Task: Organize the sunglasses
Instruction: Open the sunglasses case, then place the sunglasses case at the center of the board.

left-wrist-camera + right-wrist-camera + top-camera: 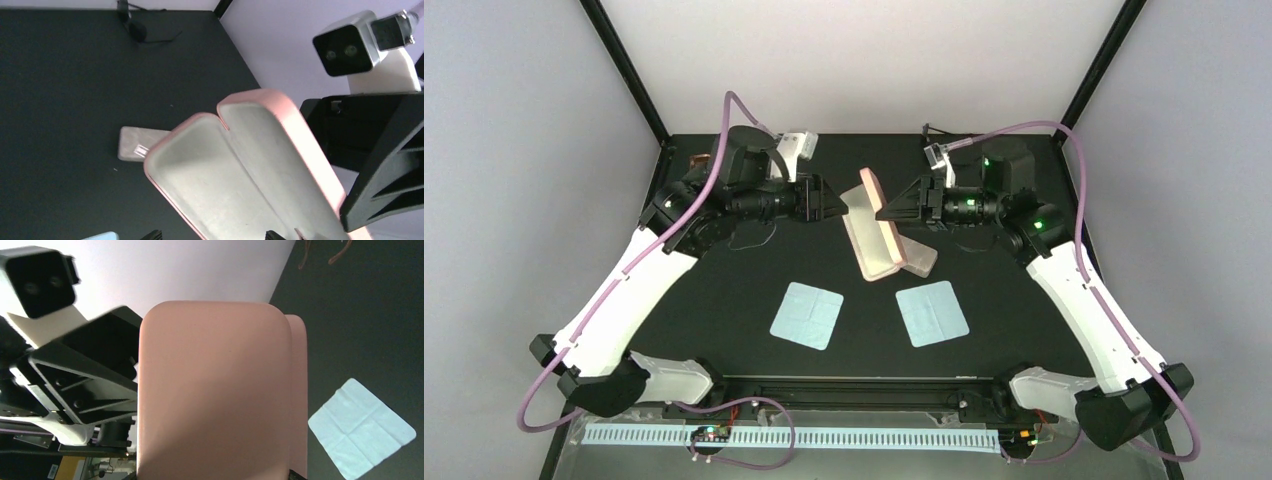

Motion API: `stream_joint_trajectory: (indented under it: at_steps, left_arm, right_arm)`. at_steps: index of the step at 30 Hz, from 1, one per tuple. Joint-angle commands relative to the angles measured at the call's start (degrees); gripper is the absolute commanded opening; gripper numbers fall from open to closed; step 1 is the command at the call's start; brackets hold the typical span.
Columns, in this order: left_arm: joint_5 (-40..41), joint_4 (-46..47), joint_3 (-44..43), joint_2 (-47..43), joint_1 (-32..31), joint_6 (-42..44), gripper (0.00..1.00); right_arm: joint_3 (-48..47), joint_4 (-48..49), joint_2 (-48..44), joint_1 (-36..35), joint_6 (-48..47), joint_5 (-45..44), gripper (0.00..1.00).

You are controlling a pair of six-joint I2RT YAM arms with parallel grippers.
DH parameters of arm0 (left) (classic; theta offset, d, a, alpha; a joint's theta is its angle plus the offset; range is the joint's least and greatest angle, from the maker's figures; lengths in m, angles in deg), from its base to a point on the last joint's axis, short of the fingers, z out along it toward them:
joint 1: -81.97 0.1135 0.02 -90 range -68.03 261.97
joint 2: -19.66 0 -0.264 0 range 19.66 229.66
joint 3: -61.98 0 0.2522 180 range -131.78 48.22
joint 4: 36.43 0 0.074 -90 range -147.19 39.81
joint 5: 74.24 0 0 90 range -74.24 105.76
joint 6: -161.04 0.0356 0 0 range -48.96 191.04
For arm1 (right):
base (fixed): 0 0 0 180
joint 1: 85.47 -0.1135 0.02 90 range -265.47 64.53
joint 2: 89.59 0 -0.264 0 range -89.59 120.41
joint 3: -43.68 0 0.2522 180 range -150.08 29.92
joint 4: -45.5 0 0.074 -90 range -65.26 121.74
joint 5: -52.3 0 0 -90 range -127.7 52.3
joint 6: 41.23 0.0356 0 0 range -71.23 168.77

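The sunglasses [932, 130] lie near the back edge behind my right arm. In the left wrist view the sunglasses [136, 31] are a small black shape with slim arms. The pink case [879, 245] is held open above mid-table, one half raised. Its pale lining [250, 165] faces my left gripper [836, 204], which is open [212, 236]. One finger is over the lining and the other is clear of the rim. My right gripper [886, 212] is shut [215, 476] across the pink case's outer shell [215, 390].
A grey case [921, 258] lies under the pink case's near end, also seen in the left wrist view [132, 144]. Two light blue cloths [806, 315] [932, 313] lie nearer the bases. A brown-framed pair [695, 160] sits back left. A thin lens outline [752, 237] lies by my left arm.
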Motion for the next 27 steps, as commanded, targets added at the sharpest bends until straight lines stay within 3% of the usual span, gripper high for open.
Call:
stream_joint_trajectory:
  at_steps: [1,7,13,22,27]
  left_arm:
    - [3.93,0.58,1.6,-2.84,-0.16,14.5,0.55]
    - [4.44,14.77,15.9,-11.6,-0.2,28.07,0.56]
    - [0.99,22.06,22.99,-15.38,-0.23,40.04,0.56]
    - [-2.13,23.39,22.83,-12.27,-0.12,41.98,0.51]
    - [-3.32,23.7,22.98,-10.87,-0.12,42.59,0.38]
  right_arm:
    - [-1.6,-3.29,0.27,-0.38,-3.17,4.08,0.01]
    - [-0.76,-3.46,0.02,-0.53,-2.81,8.96,0.01]
    - [-0.22,-4.12,-0.09,-1.28,-2.49,13.14,0.01]
    - [-0.47,-3.81,-0.11,-2.71,-1.71,15.72,0.01]
    - [0.11,-3.86,-0.26,-3.01,-1.52,15.67,0.01]
